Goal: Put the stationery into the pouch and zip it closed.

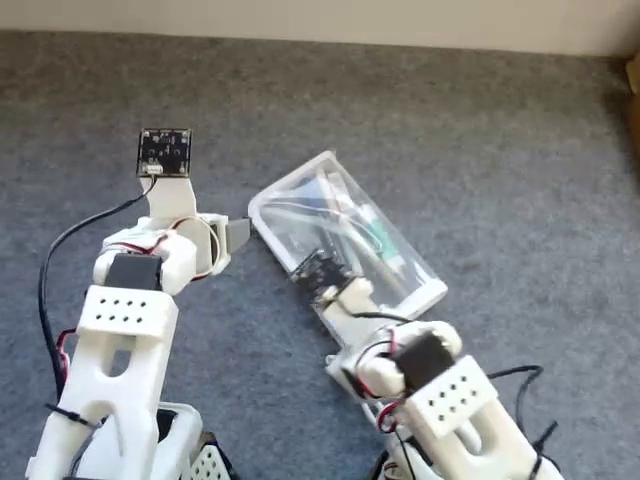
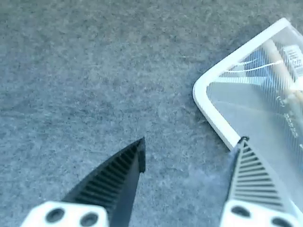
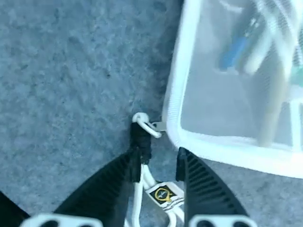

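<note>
Grey carpet (image 1: 450, 110) covers the whole surface, and a pale wall strip (image 1: 300, 20) runs beyond the pouch's far side. The clear pouch (image 1: 290, 180), edged in white, lies flat with pens (image 1: 372, 235) and other stationery inside. Print on its clear face is too blurred to read. At the pouch's near corner sits the black zip pull (image 3: 141, 135), whose white cord (image 3: 142, 182) carries a small tag (image 3: 163, 195) with a yellow mark. The right gripper (image 3: 159, 158) is at that pull, fingers slightly parted with the cord between them. The left gripper (image 2: 192, 146), spread wide and empty, is at the pouch's left corner, one fingertip above the white edge.
</note>
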### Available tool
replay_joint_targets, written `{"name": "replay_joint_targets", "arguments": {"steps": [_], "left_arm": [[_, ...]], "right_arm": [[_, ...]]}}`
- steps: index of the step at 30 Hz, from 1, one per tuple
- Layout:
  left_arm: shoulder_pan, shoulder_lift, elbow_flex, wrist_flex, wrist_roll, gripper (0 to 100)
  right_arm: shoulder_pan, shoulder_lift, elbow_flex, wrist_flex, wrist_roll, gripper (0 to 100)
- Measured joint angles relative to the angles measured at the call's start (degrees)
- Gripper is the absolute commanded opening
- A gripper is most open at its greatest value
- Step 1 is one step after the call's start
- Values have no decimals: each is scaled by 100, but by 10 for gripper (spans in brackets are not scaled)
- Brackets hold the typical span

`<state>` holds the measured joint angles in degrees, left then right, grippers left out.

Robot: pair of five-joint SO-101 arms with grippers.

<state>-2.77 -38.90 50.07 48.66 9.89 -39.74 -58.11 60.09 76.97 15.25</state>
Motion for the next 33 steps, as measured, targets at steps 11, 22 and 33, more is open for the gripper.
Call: {"name": "replay_joint_targets", "arguments": {"steps": [11,22,33], "left_arm": [[9,-18,70,0,0,284],[0,-26,70,0,0,284],[0,-26,70,0,0,284]], "right_arm": [[-536,1319,0,-343,-308,128],[-536,1943,0,-668,-308,128],[-536,3051,0,-993,-308,127]]}}
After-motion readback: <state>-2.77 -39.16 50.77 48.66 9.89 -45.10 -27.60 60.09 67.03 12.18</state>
